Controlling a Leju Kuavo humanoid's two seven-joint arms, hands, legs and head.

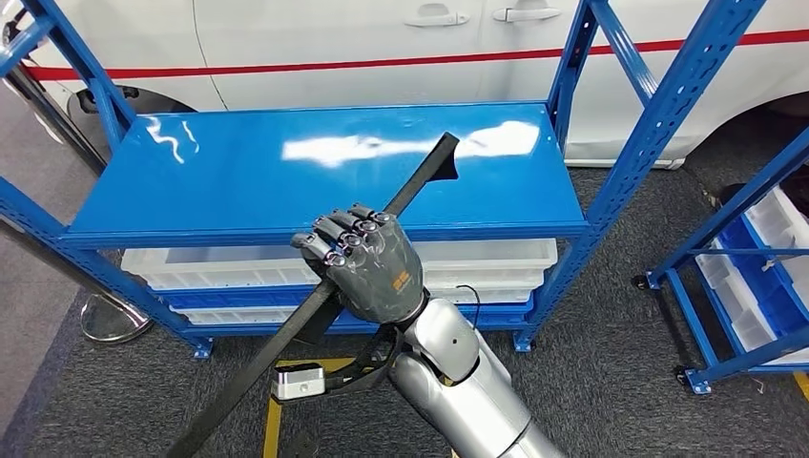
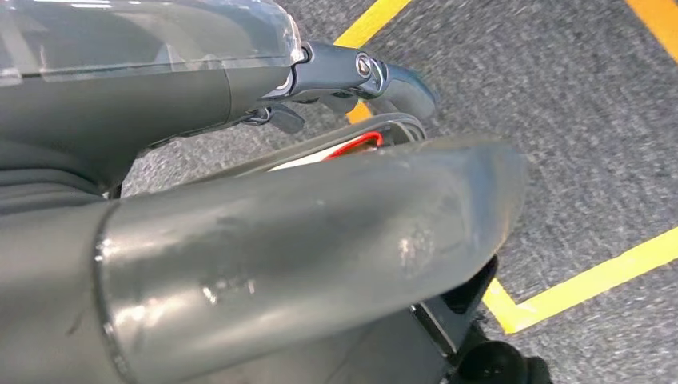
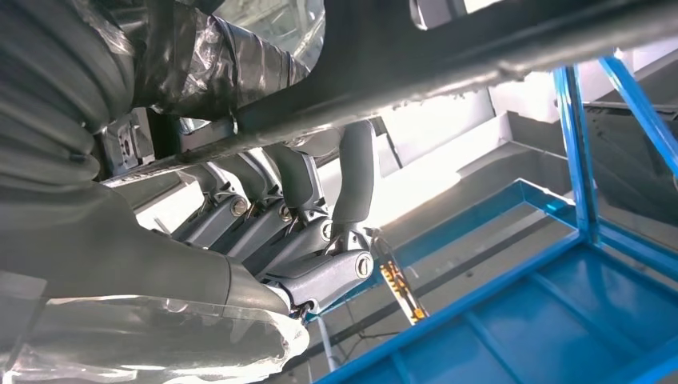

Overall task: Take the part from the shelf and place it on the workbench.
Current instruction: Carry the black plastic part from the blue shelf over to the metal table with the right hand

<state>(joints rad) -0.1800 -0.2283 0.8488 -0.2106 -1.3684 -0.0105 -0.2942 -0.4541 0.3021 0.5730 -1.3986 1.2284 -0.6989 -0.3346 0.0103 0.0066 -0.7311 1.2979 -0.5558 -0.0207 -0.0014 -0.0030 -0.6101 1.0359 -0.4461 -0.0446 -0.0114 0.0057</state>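
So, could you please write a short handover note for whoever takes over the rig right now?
Right hand: grips the long black part around its middle, holding it tilted above the front edge of the blue shelf; the part's far end is over the shelf top, its near end points down toward the floor.
Left hand: hangs by the robot's side over grey floor with yellow lines; it is open.
Done: the part is grasped and appears lifted off the shelf.
Left: carry it to the workbench and set it down there.
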